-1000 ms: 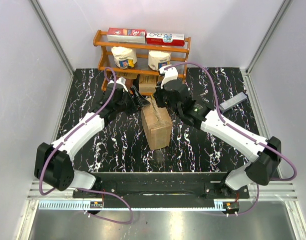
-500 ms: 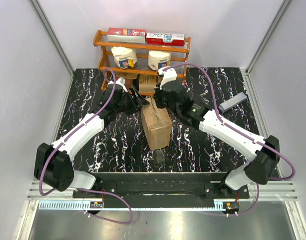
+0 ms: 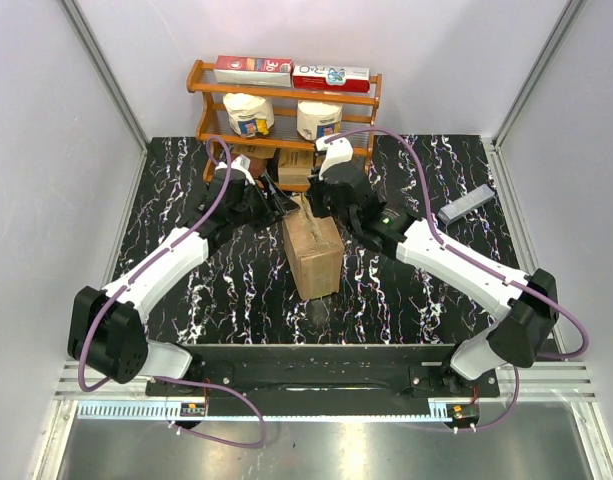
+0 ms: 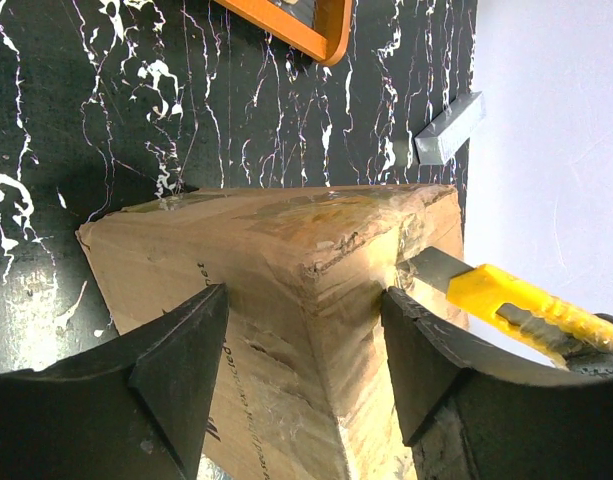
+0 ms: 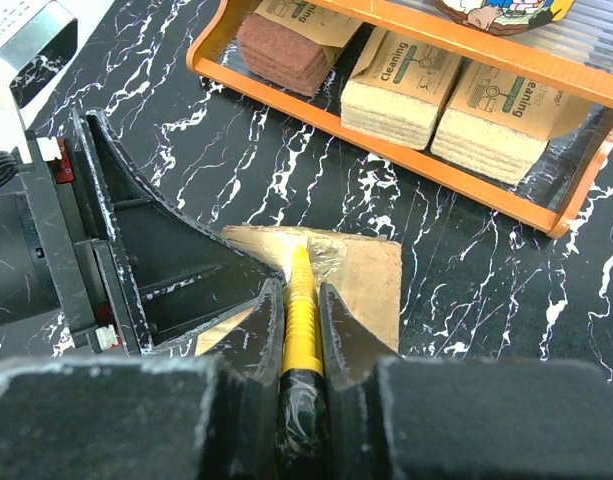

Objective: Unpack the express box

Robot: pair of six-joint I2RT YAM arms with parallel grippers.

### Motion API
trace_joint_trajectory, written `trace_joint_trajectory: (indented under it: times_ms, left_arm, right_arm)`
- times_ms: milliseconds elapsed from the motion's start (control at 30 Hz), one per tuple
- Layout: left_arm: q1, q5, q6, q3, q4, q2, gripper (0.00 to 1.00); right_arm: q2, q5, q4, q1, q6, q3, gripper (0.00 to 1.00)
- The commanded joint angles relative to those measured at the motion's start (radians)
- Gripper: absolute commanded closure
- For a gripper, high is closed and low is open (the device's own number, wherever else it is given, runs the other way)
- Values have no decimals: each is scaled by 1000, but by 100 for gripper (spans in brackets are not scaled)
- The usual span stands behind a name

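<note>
Box (image 3: 313,255) sits at ctr of the top view on the counter (image 3: 176,190), just below the rack (image 3: 286,95). Flaps look shut & the tape seam at its far top end isn't visibly cut through, so unpacking seems barely begun. L hand (image 4: 301,300) comes in from the left of that view & straddles that far end: fingers (image 4: 176,350) wide apart, one on each side face, seemingly pressed on. That's a clamp, prob. to stop the box sliding or tipping under the cut. In the L wrist view the box fills the middle, its taped corner poking up btwn the two fingers. R hand (image 5: 298,300) reaches in from the right, jaws tight together on a yellow knife (image 4: 506,300), gripped on the handle so the blade (image 4: 436,268) sticks out fwd. Blade tip is at the taped edge, right side of the L wrist view, touching or just into the tape; can't tell depth. So the box lies right ahead of & below the R hand, w/ the L hand opposite. Next, I'd judge: draw the blade along the seam; risk is a slip toward the nearby L finger.
</note>
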Motion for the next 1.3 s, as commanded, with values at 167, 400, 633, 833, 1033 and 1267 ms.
trace_joint_trajectory:
  times_ms: [167,400,633,833,1033,1267]
  left_arm:
    - [0,-12,10,-36,-59,-3,38]
    - [-1,-23,-25,-50,-54,-2,42]
    - [-3,-43,-71,-71,-28,-6,45]
    - [-7,-55,-103,-78,-16,3,46]
    - [-17,-129,-119,-78,-48,-6,48]
    - [-43,-209,-140,-74,-85,-19,50]
  right_arm:
    - [5,60,-2,10,25,-17,100]
    - [-21,54,-89,12,54,-33,100]
    - [-30,35,-201,16,90,-11,100]
    - [-27,17,-264,18,110,32,100]
    - [-21,11,-378,18,131,121,100]
    - [8,-41,-516,18,186,204,100]
